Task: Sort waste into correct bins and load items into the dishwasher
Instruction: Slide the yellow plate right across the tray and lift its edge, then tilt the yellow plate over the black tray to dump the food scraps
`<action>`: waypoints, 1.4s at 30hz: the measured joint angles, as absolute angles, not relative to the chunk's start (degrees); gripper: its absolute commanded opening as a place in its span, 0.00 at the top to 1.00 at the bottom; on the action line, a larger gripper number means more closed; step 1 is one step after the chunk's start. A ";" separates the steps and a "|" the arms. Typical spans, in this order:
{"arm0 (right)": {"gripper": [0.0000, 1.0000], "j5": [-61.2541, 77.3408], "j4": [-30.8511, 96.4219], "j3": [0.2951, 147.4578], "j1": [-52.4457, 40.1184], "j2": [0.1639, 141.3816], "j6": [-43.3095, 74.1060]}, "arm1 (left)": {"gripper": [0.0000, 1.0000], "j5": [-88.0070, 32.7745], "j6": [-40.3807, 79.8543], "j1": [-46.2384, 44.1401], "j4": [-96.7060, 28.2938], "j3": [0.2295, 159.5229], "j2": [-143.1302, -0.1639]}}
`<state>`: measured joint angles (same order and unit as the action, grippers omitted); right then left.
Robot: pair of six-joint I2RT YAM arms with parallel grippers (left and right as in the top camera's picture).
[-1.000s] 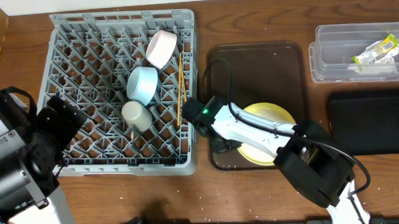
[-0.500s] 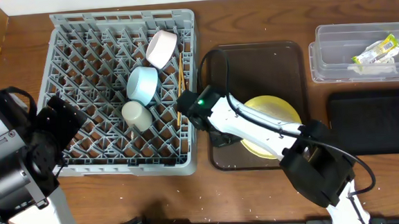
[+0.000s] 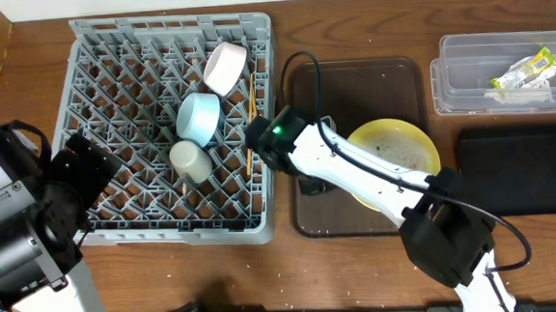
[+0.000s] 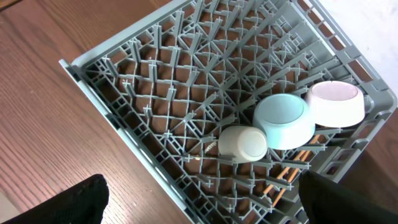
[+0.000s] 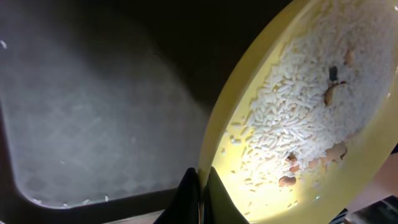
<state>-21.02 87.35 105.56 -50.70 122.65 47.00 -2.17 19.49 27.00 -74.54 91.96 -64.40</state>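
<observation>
My right gripper (image 5: 200, 186) is shut on the rim of the yellow plate (image 5: 298, 124) and holds it tilted over the dark brown tray (image 5: 93, 124). Whitish rice scraps (image 5: 305, 99) lie on the plate. From overhead the plate (image 3: 398, 149) sits under my right arm (image 3: 287, 141). The grey dish rack (image 3: 122, 136) holds the pink bowl (image 3: 224, 67), the light blue bowl (image 3: 198, 117), the pale cup (image 3: 189, 159) and the chopsticks (image 3: 250, 129). My left gripper (image 4: 205, 211) is open and empty above the rack's near corner (image 4: 124, 124).
The clear tub (image 3: 467, 86) at the back right holds the green-yellow wrapper (image 3: 526, 69) and a pale piece beside it. The black bin (image 3: 522, 168) lies in front of the tub. The brown tray (image 3: 352, 93) lies between the rack and the bins.
My right gripper has lifted and tilted the yellow plate, carrying it right and toward the back of the tray. Its wrist shifted mainly toward the back. The left arm has not moved.
</observation>
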 measured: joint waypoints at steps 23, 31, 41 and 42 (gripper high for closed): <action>0.98 -24.08 90.41 109.45 -25.71 114.87 57.91 | 0.02 -2.17 19.49 27.00 -74.54 91.96 -64.40; 0.99 -18.35 86.72 109.69 -11.46 109.38 51.62 | 0.01 -2.17 19.49 27.00 -74.54 91.96 -64.40; 0.99 -7.90 84.01 109.69 2.59 109.36 43.24 | 0.01 -2.17 19.49 27.00 -74.54 91.96 -64.40; 0.99 -7.07 83.79 109.71 3.44 109.36 42.68 | 0.01 -2.17 19.49 27.00 -74.54 91.96 -64.40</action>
<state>-7.07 83.79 109.71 3.44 109.36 42.68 -2.17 19.49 27.00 -74.54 91.96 -64.40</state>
